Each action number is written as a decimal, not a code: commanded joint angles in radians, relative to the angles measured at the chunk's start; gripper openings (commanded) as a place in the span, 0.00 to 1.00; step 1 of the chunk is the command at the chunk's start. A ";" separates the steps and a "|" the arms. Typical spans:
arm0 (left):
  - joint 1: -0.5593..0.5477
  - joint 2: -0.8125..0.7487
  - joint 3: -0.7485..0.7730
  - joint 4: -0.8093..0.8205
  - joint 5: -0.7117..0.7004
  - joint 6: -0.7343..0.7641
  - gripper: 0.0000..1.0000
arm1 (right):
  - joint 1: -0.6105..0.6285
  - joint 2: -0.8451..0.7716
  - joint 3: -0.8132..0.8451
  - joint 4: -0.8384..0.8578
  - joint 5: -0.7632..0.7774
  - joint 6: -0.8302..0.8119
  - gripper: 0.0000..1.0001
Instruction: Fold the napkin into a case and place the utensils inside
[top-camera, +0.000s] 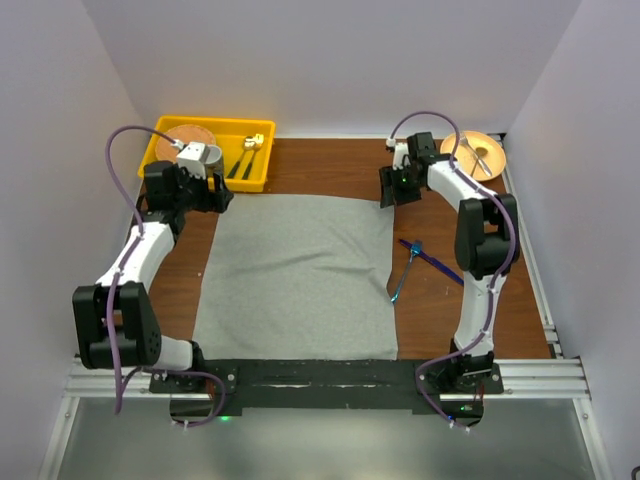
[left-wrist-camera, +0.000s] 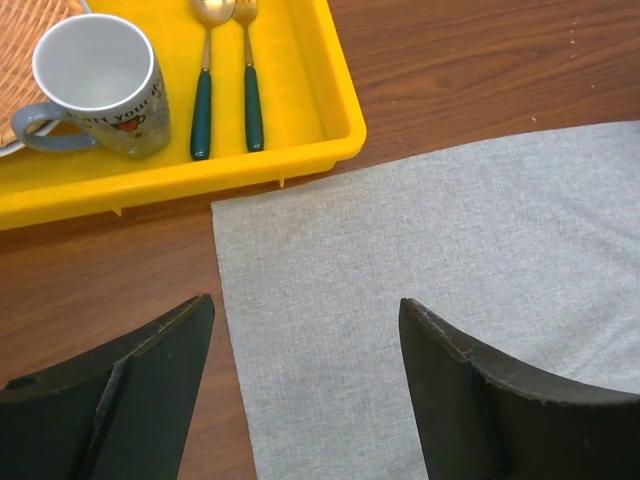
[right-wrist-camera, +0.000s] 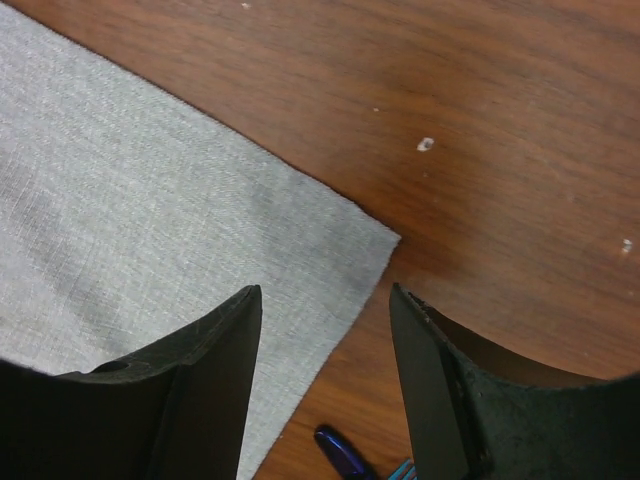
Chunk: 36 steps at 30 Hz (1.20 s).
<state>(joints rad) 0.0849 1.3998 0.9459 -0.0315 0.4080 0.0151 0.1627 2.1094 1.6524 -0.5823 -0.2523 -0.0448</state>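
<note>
**Both pincers open over the far corners of the flat napkin**

The left gripper (left-wrist-camera: 305, 305) stands wide with nothing between its fingers. It hangs well above the napkin's (top-camera: 295, 275) far-left corner, one finger over bare wood and the other over cloth. The right gripper (right-wrist-camera: 325, 290) is also parted and empty, poised above the far-right corner, which lies flat on the bench (top-camera: 320, 165).

The napkin is spread as a single sheet across the middle of the bench, its near edge at the near edge by the arm bases. No fold is made, so the case does not yet exist. The utensils (top-camera: 414, 250) lie crossed on bare wood just beside the napkin's right edge, toward the bench's right side.

Beyond the left pincer, a yellow tray (left-wrist-camera: 200, 170) sits at the far-left corner holding a cup (left-wrist-camera: 95, 85) and dark-handled cutlery (left-wrist-camera: 225, 100). A tan plate (top-camera: 497, 165) sits at the far-right corner.

The first fold looks to be the step in hand. The next move likely calls for both pincers to drop, pinch their corners, and travel together so the crease runs straight.
</note>
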 joint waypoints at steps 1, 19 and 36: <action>0.007 0.051 -0.006 0.145 -0.066 -0.069 0.74 | -0.020 0.000 0.018 0.050 0.039 0.002 0.57; 0.010 0.381 0.062 0.317 -0.170 -0.099 0.52 | -0.022 0.106 0.018 0.064 -0.054 0.011 0.46; 0.007 0.568 0.237 0.223 -0.150 -0.080 0.52 | -0.020 0.132 0.040 0.044 -0.073 0.003 0.41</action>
<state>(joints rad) 0.0872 1.9381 1.1194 0.2028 0.2497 -0.0685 0.1368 2.1975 1.6779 -0.5182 -0.3038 -0.0418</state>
